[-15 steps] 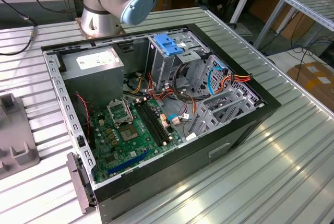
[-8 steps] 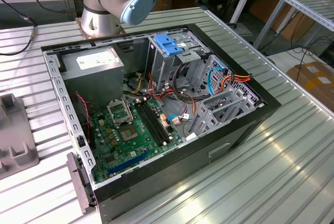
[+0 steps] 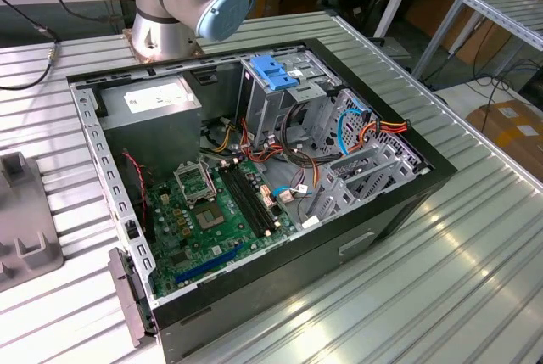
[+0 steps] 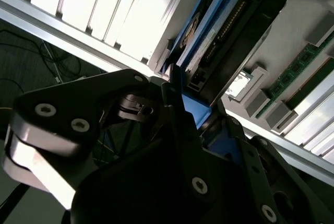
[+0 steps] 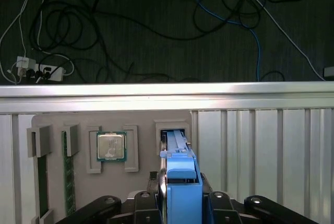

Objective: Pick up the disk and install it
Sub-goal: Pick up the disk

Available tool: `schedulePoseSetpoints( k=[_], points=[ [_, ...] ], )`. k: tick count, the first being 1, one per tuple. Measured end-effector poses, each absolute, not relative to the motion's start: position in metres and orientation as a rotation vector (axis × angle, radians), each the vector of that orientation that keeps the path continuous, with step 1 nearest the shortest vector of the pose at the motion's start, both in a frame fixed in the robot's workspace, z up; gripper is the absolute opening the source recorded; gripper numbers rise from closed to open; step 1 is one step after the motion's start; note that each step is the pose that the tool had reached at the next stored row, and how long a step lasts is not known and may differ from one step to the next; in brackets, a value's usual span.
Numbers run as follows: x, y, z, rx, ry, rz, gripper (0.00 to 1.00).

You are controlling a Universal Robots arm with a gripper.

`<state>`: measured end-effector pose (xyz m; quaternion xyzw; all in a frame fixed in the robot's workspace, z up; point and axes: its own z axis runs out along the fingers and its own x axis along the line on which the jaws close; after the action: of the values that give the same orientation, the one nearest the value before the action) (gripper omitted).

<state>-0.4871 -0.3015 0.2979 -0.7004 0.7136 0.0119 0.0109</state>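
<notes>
The disk is a grey drive in bright blue carrier rails, standing on edge in a slot of a grey parts tray. In the second wrist view the disk shows its dark connector edge and blue rail. My gripper sits right over it, the black fingers pressed against both sides of the blue carrier, shut on it. The second wrist view shows my gripper clamped on the blue rail. Whether the disk is lifted off the slot I cannot tell.
The tray also holds a processor chip and memory sticks, near the table edge with cabled floor beyond. The open computer case lies mid-table, with grey drive cages, a blue bracket and the arm's base behind.
</notes>
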Motion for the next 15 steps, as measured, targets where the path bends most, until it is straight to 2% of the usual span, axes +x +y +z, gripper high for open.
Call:
schedulePoseSetpoints(
  k=[15],
  points=[
    [-0.4871,-0.2978,0.3069,-2.183,2.224,0.042,0.37]
  ],
)
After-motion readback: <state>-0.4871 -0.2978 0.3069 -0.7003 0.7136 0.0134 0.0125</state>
